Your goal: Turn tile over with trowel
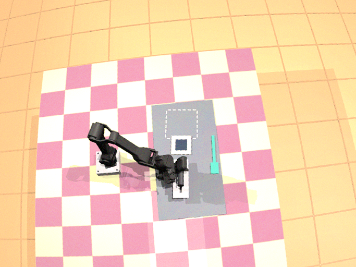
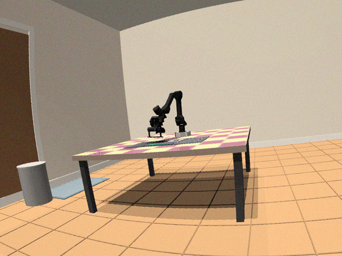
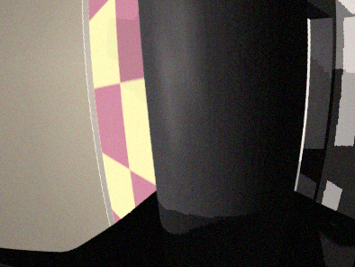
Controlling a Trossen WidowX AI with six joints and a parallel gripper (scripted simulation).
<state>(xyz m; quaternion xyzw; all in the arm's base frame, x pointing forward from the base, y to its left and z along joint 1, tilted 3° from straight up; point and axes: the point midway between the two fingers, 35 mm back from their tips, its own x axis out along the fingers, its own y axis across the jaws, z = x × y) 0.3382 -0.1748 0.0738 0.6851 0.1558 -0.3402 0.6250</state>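
The white tile [image 1: 181,144] lies on the grey mat [image 1: 168,206] with its dark blue marked side up, just below the dashed outline [image 1: 180,109] and overlapping its lower line. My gripper [image 1: 178,171] [image 2: 154,132] is low over the mat's near part, shut on the thick dark handle [image 1: 181,163] [image 3: 222,94] of the small trowel. The trowel's white blade [image 1: 180,193] lies flat on the mat, pointing toward the tile. In the wrist view the handle fills most of the picture and hides the fingers.
A teal tool [image 1: 213,156] with a long thin shaft and a square end lies on the mat's right side. The arm's base [image 1: 107,163] stands left of the mat on the pink-and-cream checked table [image 1: 85,257] [image 2: 227,142]. A grey bin [image 2: 34,182] stands on the floor.
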